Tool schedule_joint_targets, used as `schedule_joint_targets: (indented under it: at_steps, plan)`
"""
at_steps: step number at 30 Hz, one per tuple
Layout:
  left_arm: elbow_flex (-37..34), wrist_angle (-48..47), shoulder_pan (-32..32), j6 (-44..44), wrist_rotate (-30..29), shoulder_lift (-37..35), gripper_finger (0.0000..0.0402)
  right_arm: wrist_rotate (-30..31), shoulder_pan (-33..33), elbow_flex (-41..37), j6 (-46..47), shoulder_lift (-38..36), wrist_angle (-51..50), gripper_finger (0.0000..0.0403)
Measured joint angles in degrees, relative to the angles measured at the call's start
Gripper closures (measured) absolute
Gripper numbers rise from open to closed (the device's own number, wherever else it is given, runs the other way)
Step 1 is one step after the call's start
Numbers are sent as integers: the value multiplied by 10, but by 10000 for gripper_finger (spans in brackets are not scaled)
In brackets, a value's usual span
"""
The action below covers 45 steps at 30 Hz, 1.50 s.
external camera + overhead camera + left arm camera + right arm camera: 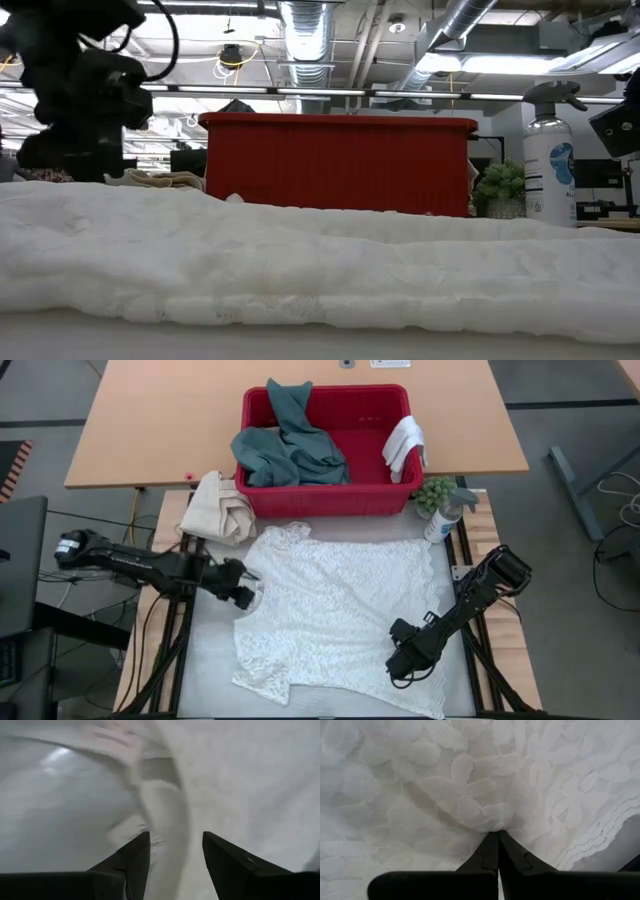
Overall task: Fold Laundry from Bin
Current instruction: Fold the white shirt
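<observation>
A white lace garment lies spread flat over the table's middle; the low view shows it as a low white ridge. My left gripper hovers open over the garment's left edge, with nothing between its fingers. My right gripper is shut on the garment near its near right part. The red bin stands at the far edge. It holds a teal-green garment, and a small white cloth hangs over its right rim. My right gripper pinches a small pucker of the lace between its two fingertips, in the garment's near right part. The fingers come from above, pointing steeply down. The cloth gathers into small folds at the tips, and the rest of it lies flat on the table.
A cream canvas bundle lies at the bin's near left corner. A spray bottle and a small green plant stand at the bin's near right corner. A bare strip of table runs to the left of the garment.
</observation>
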Motion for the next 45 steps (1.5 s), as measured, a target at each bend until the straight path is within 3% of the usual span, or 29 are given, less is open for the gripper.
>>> schedule_joint_targets:
  at_steps: [6, 12, 16, 21, 24, 30, 45]
  plan:
    - [-35, 91, -51, -43, -63, 29, 232, 0, -1, 0, 4, 0, 1, 377]
    - [-35, 106, -57, -35, -101, 73, 237, 0, -1, 0, 6, 0, 1, 377]
    - [-36, 144, -57, -9, -98, 115, 276, 0, -1, 0, 13, 0, 1, 377]
    - [-36, 175, -57, 3, -94, 159, 354, 0, -1, 0, 13, 0, 1, 377]
    - [-35, 161, -57, -18, -88, 182, 393, 0, -1, 0, 14, 0, 1, 377]
    - [-32, 117, -57, -61, -50, 195, 395, 0, -1, 0, 14, 0, 0, 377]
    - [-36, -52, -58, -113, 13, 82, 401, 0, 0, 0, 13, 0, 0, 377]
